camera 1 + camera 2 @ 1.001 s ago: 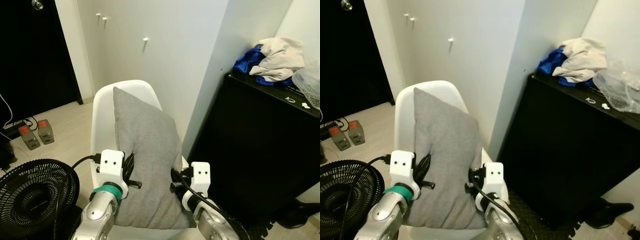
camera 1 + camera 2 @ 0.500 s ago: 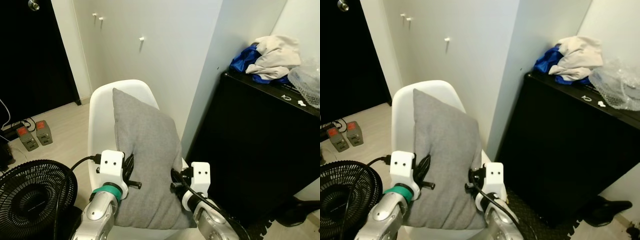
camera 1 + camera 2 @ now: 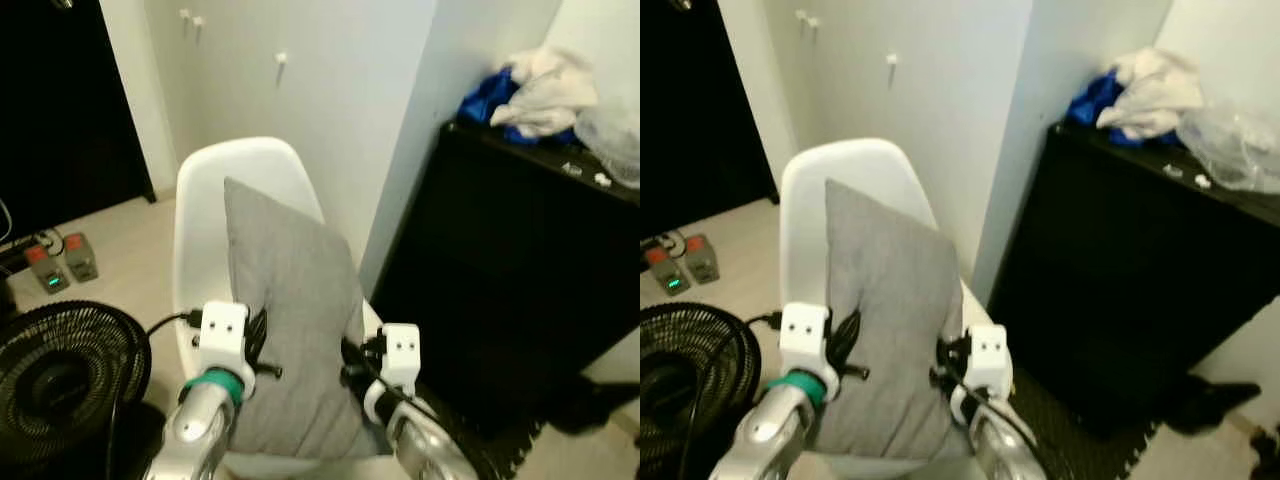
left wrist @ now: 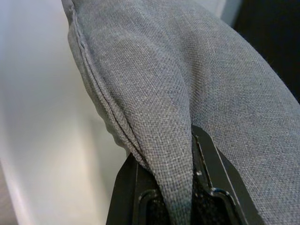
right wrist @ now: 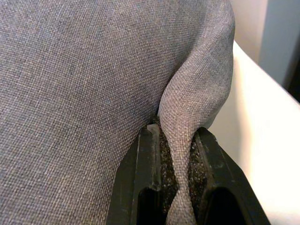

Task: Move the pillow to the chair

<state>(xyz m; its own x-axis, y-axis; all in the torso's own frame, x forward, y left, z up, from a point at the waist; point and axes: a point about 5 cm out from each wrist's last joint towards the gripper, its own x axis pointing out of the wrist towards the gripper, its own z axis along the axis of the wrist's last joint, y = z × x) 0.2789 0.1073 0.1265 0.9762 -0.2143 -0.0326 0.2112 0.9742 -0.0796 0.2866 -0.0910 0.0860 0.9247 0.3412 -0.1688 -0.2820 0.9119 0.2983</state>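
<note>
Right now the grey pillow [image 3: 290, 320] is held up over the white chair [image 3: 215, 190], its back toward the chair's backrest and its top corner reaching up approx. to the rim. Both grippers pinch it, 1 per side. Left gripper [image 4: 164, 187] is clamped on a fold of fabric at the pillow's left edge w/ the seam running just above the fingers [image 4: 213, 164]; the white shell of the chair is right beside it. Right gripper [image 5: 173, 173] is closed tight on a bunched ridge of cloth at the pillow's right edge, fingers [image 5: 145, 164] pressed vs. the fold on both sides, white chair surface just past it. From the head cam, the 2 white wrist blocks sit low against the pillow, left one [image 3: 224, 335] and right one [image 3: 398, 355]. A black fan [image 3: 65, 375] sits on the floor to the robot's left, near the chair. A black cabinet [image 3: 520, 250] stands to the right w/ a pile of blue and pale clothes [image 3: 530, 85] on top. Head views are a bit blurred.
</note>
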